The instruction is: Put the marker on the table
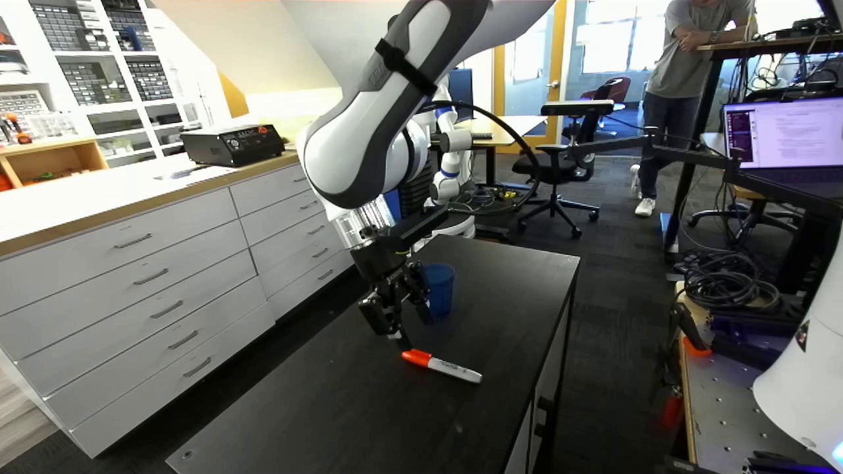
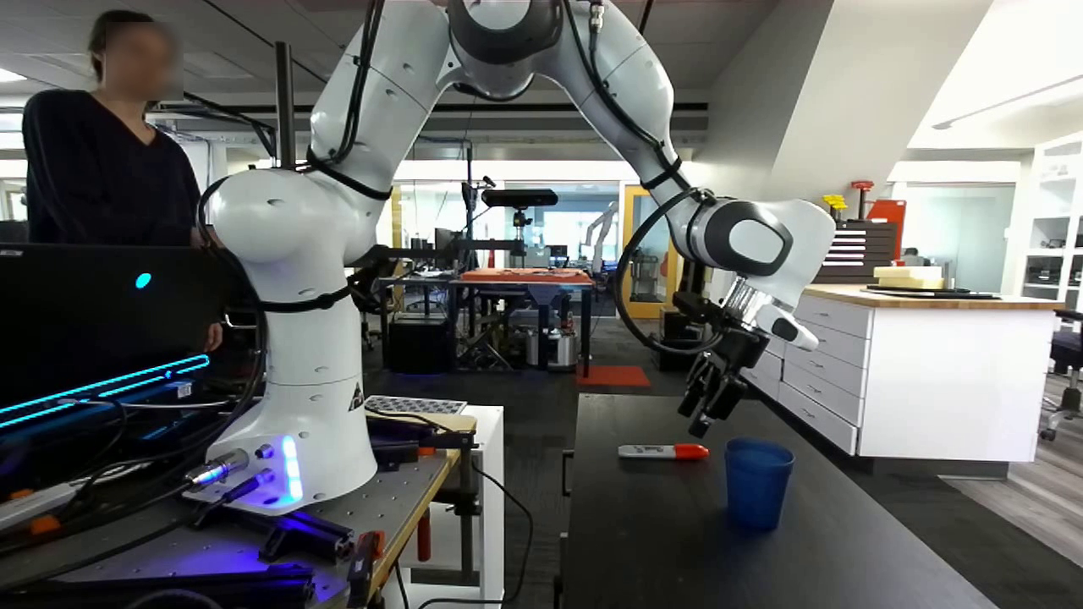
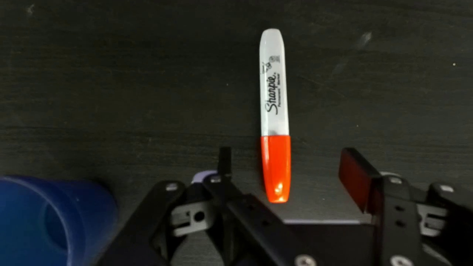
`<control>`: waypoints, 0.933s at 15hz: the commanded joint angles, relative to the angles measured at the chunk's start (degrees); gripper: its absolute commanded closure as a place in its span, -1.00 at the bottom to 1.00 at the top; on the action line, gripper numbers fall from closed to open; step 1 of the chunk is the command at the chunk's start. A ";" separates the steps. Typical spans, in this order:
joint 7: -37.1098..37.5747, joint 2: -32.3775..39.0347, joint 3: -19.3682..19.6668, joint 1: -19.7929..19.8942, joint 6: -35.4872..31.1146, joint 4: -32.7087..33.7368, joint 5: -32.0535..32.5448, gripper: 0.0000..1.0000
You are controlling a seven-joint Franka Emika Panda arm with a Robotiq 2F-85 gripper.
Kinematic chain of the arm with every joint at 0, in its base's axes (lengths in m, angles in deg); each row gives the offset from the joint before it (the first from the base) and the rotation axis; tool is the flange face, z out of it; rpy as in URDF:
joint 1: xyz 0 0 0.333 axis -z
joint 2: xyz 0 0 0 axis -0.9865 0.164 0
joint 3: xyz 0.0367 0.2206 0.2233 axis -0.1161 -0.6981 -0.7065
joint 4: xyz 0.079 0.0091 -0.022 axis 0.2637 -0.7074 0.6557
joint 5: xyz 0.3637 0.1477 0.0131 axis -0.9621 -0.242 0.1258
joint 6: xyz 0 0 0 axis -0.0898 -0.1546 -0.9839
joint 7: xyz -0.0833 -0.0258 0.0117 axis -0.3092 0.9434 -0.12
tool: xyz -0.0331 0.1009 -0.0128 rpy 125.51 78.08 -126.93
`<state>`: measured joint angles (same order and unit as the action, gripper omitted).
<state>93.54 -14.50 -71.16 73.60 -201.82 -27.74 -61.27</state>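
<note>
As I look down through the wrist view, the slim, white-barrelled marker (image 3: 274, 92) lies flat on the long, rectangular, matte black table (image 3: 147, 92), its smooth cap a glossy red-orange and its black "Sharpie" lettering running lengthwise. Faint, grain-like streaks and a few pale scuffs mark the dark surface. Near the capped end, apart from it, a translucent blue cup (image 2: 759, 491) stands upright in both exterior views, round at the rim and narrowing toward its foot. My black, jointed two-finger gripper (image 3: 290, 170) has its fingers spread wide and grasps nothing; from the wrist, the cap shows in the gap between them. In an exterior view, the glossy white, grey-trimmed arm (image 2: 639, 85) arches up from its base, bends over at the elbow and slopes down to the wrist, a thick black cable (image 2: 624, 279) looping beside it. The gripper hangs tilted there, fingertips pointing down toward the tabletop, close to the marker's capped end.
</note>
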 commanded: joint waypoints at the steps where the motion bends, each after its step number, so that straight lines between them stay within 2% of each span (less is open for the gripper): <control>1: 1.08 -1.86 0.14 -0.06 0.63 0.08 0.90 -0.99; 7: 0.29 -5.51 0.00 0.37 -0.85 -0.72 0.61 -1.00; 8: 0.08 -2.52 -0.30 0.35 -0.20 1.16 0.19 -1.00; 14: 0.08 -3.68 -0.30 0.44 -0.19 1.08 0.18 -1.00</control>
<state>93.51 -18.22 -71.16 73.76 -202.11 -26.75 -61.24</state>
